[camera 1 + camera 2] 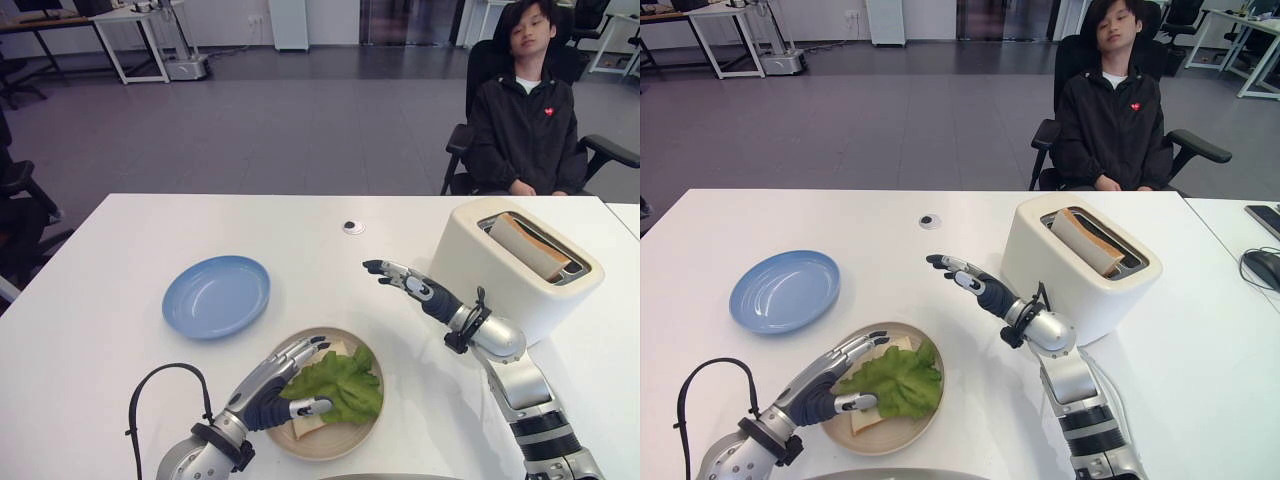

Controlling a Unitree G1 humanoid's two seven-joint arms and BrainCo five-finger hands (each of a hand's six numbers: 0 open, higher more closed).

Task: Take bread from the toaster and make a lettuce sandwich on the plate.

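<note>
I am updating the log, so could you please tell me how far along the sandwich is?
Done: one bread slice lies on the tan plate with the lettuce on top. In hand: the left robot hand is open over the lettuce; the right robot hand is open beside the toaster. Left: the second slice, sitting in the toaster, must go on top.

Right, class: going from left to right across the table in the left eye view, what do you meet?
blue plate → tan plate with lettuce on it → right robot hand → toaster
</note>
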